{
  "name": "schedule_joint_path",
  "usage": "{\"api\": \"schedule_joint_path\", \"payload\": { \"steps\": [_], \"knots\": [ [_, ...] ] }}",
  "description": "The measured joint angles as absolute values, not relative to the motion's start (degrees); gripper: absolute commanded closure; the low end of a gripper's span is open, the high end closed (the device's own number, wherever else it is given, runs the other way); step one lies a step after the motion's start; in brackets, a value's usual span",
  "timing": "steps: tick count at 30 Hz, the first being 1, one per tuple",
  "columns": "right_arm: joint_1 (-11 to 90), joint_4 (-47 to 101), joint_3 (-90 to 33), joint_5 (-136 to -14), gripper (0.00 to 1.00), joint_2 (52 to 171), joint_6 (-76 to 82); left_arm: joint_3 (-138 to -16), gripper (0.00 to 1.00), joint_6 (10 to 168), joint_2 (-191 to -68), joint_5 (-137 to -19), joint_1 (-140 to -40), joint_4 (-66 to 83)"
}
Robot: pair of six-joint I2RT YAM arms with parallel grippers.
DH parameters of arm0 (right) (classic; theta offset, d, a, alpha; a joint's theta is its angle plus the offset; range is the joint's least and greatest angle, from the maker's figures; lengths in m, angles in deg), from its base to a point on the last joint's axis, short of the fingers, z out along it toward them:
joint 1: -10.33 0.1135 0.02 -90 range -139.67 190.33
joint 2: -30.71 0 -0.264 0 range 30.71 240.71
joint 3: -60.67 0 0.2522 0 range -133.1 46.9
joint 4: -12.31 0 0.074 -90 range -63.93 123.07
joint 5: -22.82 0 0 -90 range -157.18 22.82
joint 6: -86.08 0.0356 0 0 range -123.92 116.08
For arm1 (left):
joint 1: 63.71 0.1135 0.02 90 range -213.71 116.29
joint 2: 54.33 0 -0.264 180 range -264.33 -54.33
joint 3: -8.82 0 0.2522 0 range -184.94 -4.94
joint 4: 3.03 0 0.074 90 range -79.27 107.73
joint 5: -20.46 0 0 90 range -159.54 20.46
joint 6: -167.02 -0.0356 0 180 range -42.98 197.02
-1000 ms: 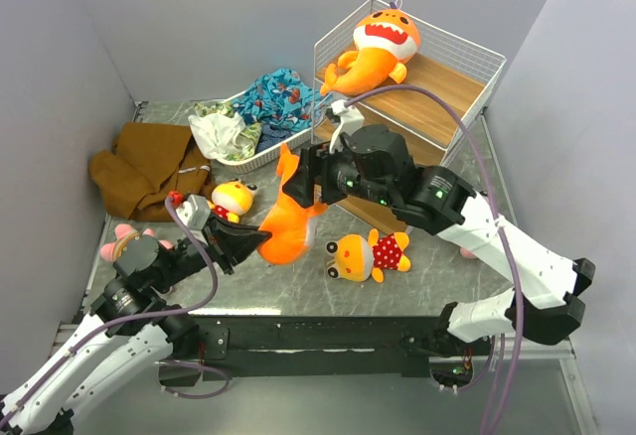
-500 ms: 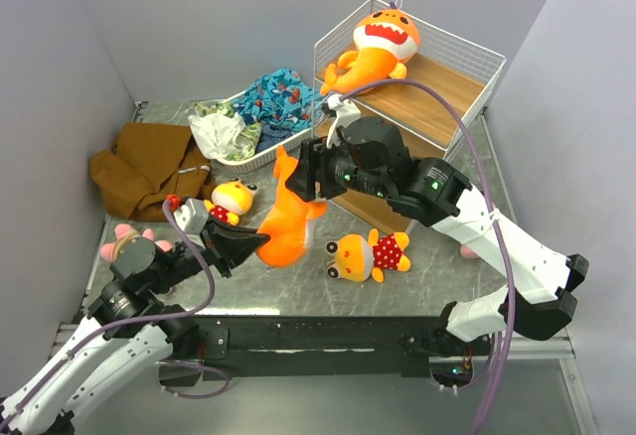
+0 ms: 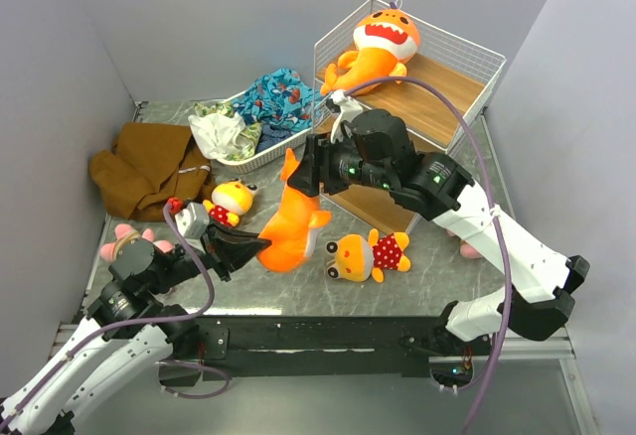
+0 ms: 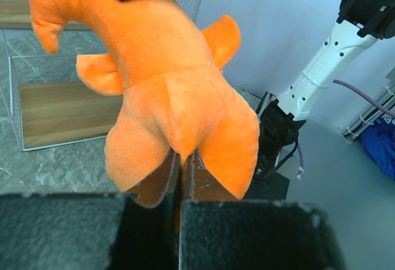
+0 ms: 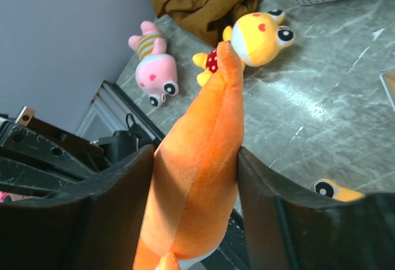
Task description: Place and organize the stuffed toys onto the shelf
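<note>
Found big orange plush shark [image 3: 290,226] slung over grey marbled surface [image 3: 293,291], just before white wire-grid shelf [image 3: 479,85]. Clamped at upper end in right claw [image 3: 298,172]; pinched at lower end in closed left claw [image 3: 260,245].

One orange shark plush [image 3: 288,231] hangs tail-up midair; its twin [image 3: 383,43] lies atop the wire shelf [image 3: 447,82].

Shelf [image 3: 442,87] top plank free right of 1 shark plush [image 3: 383,43]; wire walls [image 3: 452,36] block back, right sides.
</note>
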State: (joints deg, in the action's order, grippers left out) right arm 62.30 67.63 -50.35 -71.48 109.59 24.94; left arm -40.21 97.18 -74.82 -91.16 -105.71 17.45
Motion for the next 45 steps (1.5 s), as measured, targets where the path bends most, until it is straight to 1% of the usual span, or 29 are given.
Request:
{"api": "schedule_joint_path", "payload": {
  "steps": [2, 3, 4, 5, 6, 7, 8, 9, 11, 12, 16, 18, 19, 20, 28, 33, 41, 45],
  "knots": [
    [62.0, 67.4, -50.1, -72.8, 0.65, 109.6, 24.7, -40.2, 0.99, 97.2, -74.8, -91.2, -105.7, 17.5],
    [61.8, 67.2, -50.1, -73.4, 0.82, 109.6, 24.7, -40.2, 0.97, 97.2, -74.8, -91.2, -105.7, 17.5],
    [61.6, 67.2, -50.1, -74.4, 0.91, 109.6, 24.9, -40.2, 0.91, 97.2, -74.8, -91.1, -105.7, 17.5],
    [61.5, 67.2, -50.1, -74.9, 1.00, 109.6, 24.1, -40.2, 0.81, 97.2, -74.8, -91.1, -105.7, 17.5],
    [61.4, 67.1, -50.2, -75.8, 1.00, 109.6, 23.8, -40.2, 0.54, 97.2, -74.9, -90.9, -105.7, 17.4],
    [61.4, 67.1, -50.3, -76.5, 1.00, 109.7, 23.2, -40.2, 0.42, 97.1, -74.9, -90.8, -105.7, 17.5],
    [61.4, 67.1, -50.8, -76.9, 1.00, 109.8, 22.4, -40.2, 0.33, 97.6, -75.2, -90.6, -105.7, 17.5],
    [61.3, 67.5, -51.9, -77.3, 1.00, 110.2, 21.4, -40.2, 0.16, 97.4, -75.4, -90.2, -105.8, 17.5],
    [61.1, 69.2, -56.5, -77.8, 1.00, 111.9, 18.7, -40.3, 0.10, 97.8, -76.5, -89.2, -105.8, 17.8],
    [61.1, 69.6, -59.9, -77.8, 1.00, 113.2, 17.1, -40.5, 0.05, 98.0, -77.2, -88.7, -105.8, 18.2],
    [60.9, 70.8, -74.4, -78.5, 1.00, 117.0, 9.2, -41.1, 0.00, 98.7, -79.5, -87.2, -105.8, 19.7],
    [60.9, 69.7, -77.2, -78.9, 1.00, 116.2, 4.7, -41.2, 0.01, 98.8, -79.7, -86.2, -105.8, 20.5],
    [60.9, 68.7, -77.1, -78.9, 1.00, 115.0, 2.7, -41.2, 0.00, 98.9, -79.7, -85.8, -105.8, 20.8],
    [60.9, 68.0, -76.7, -79.0, 1.00, 113.6, 0.3, -41.3, 0.03, 98.9, -79.6, -85.5, -105.8, 21.0],
    [60.9, 56.4, -68.3, -78.9, 1.00, 100.5, -18.4, -41.6, 0.04, 99.0, -78.6, -82.9, -105.8, 21.8],
    [60.9, 46.2, -61.7, -75.9, 1.00, 95.4, -36.4, -41.6, 0.04, 99.0, -78.5, -82.7, -105.8, 22.0],
    [60.3, 42.0, -62.7, -66.1, 1.00, 97.7, -63.6, -41.6, 0.04, 99.0, -78.4, -82.7, -105.8, 22.6],
    [56.3, 43.5, -57.3, -64.6, 1.00, 97.2, -73.6, -41.6, 0.04, 99.0, -78.3, -82.7, -105.8, 22.6]
  ]
}}
